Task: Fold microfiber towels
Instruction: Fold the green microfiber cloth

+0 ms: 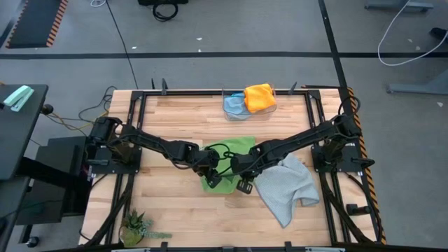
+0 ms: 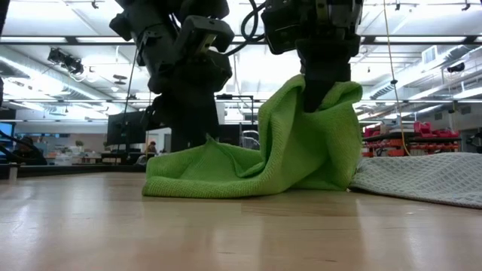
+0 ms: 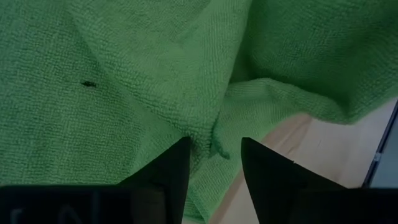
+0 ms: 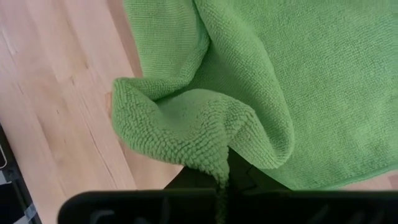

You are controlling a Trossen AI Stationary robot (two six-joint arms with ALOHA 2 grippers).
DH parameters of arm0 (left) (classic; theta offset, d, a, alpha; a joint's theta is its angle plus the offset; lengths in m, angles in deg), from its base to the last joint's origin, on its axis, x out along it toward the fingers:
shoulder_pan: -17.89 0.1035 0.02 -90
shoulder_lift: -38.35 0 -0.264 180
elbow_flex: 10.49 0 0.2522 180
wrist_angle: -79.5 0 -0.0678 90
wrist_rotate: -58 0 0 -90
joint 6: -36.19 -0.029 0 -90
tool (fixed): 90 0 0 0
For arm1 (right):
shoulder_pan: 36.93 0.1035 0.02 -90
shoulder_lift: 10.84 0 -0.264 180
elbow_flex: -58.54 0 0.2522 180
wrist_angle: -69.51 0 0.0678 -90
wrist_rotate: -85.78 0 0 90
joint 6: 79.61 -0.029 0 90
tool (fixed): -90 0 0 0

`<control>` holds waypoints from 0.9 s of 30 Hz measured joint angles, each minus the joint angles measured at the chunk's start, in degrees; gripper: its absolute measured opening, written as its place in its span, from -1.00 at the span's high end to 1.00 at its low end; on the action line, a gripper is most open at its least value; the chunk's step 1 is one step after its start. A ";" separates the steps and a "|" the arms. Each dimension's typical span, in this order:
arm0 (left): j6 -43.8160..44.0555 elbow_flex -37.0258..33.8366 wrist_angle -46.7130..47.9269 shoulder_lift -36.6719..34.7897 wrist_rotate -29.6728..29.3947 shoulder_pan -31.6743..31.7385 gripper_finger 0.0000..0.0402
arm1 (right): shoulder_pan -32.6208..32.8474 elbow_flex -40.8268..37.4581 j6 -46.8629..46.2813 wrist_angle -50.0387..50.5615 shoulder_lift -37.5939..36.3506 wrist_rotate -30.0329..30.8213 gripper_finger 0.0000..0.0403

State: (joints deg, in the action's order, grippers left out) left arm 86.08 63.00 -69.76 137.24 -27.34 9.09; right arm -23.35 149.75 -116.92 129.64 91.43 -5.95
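A bright green towel (image 1: 234, 147) lies crumpled at the table's middle. Its right part is raised into a peak (image 2: 301, 135), and its left part rests on the wood (image 2: 196, 177). My right gripper (image 2: 322, 94) is shut on that peak from above. My left gripper (image 3: 214, 158) stands open and low over the towel's left part, with a small ridge of cloth (image 3: 214, 140) showing between its fingers. A light grey towel (image 1: 287, 185) lies spread out to the right. A yellow-orange towel (image 1: 260, 96) and a light blue one (image 1: 234, 105) sit at the far edge. My left gripper is open just over the green cloth; whether its fingertips (image 3: 177, 165) touch it, I cannot tell. My right gripper pinches a bunched fold at the towel's edge (image 4: 214, 163) between its two fingers, which point down. That part is lifted, and the cloth hangs below it in slack folds down to the table.
The yellow-orange and blue towels sit in a clear bin (image 1: 231, 115) at the table's far edge. A small potted plant (image 1: 136, 227) stands at the near left corner. Bare wood (image 1: 175, 210) shows in front of the green towel and at the far left.
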 joint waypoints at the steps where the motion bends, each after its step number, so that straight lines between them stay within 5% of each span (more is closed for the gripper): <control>1: 0.02 0.00 -0.10 0.00 0.02 0.00 0.24 | 0.00 0.00 0.07 0.00 0.00 0.05 1.00; 27: 0.74 0.00 -3.37 -0.04 5.66 0.28 0.31 | -0.36 0.00 1.72 -0.06 0.00 0.13 1.00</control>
State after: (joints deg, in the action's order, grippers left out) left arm 86.82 63.00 -73.13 137.20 -21.68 9.37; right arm -23.71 149.75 -115.20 129.58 91.43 -5.82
